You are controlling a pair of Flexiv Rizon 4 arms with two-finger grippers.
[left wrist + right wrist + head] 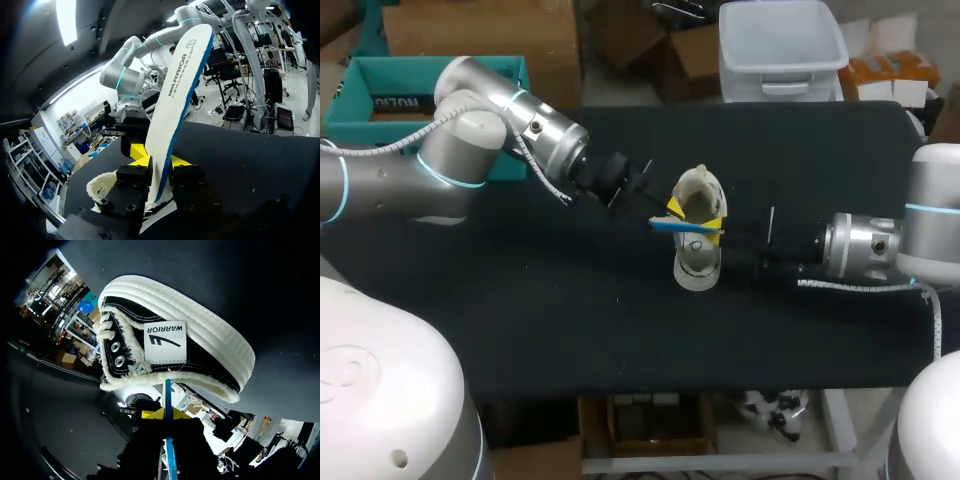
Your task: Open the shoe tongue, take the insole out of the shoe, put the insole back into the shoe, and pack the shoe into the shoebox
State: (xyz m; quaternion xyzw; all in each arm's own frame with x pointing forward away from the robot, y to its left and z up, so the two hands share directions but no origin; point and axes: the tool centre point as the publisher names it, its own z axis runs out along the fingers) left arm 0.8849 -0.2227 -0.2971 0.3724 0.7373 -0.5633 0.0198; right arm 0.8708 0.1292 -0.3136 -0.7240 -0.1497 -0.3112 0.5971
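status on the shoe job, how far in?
Done: the insole is out of the shoe. In hand: the left gripper clamps it over the shoe, which sits on the table. Left: insole back in, then the shoe into the teal box.

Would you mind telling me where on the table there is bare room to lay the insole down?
Bare: the front strip of the table, between shoe and near edge, and the rear right stretch behind the right gripper. Crowded: the middle, where left gripper, insole and shoe meet.
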